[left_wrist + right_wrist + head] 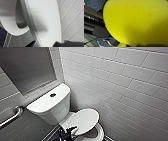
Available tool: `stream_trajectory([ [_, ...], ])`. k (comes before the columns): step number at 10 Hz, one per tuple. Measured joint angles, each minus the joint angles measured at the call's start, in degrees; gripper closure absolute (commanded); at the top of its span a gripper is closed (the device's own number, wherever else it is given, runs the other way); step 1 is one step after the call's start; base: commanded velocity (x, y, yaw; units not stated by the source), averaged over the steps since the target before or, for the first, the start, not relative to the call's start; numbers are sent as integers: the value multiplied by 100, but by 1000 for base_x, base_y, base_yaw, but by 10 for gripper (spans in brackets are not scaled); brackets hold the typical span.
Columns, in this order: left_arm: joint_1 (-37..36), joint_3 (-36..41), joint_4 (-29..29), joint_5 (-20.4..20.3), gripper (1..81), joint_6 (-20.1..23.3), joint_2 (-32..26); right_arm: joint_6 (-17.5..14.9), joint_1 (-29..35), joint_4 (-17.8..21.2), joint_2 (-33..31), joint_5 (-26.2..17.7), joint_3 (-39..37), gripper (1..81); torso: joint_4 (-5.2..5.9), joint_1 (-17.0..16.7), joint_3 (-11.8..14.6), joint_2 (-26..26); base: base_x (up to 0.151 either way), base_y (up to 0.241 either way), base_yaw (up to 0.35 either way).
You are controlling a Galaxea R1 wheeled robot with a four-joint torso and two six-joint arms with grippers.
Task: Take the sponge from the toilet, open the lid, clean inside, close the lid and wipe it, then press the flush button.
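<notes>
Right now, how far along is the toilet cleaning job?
Done: the bright yellow soft sponge is off the white ceramic toilet, close at the right wrist, apparently held. In hand: the left gripper is at the edge of the white oval plastic lid, which is partly raised over the bowl. Left: cleaning inside, closing and wiping, pressing the small dark round flush button.

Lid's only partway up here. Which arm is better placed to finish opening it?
Left. The left gripper is at the near edge of the lid, which stands partly raised. The sponge sits close against the right wrist camera, so that arm seems occupied with it.
</notes>
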Motion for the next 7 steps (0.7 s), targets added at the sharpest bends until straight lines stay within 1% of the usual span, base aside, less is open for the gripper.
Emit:
stream_trajectory([
  [1,0,-72,52,35,10,-2,30,-1,0,-2,0,0,0,811,0,0,0,0,0,0,0],
  [4,-111,-413,56,-168,10,52,22,-1,0,-2,20,0,-35,811,0,0,0,0,0,0,0],
  [7,-149,-413,78,-256,10,74,-9,-4,0,-2,59,-2,-72,811,0,0,0,0,0,0,0],
])
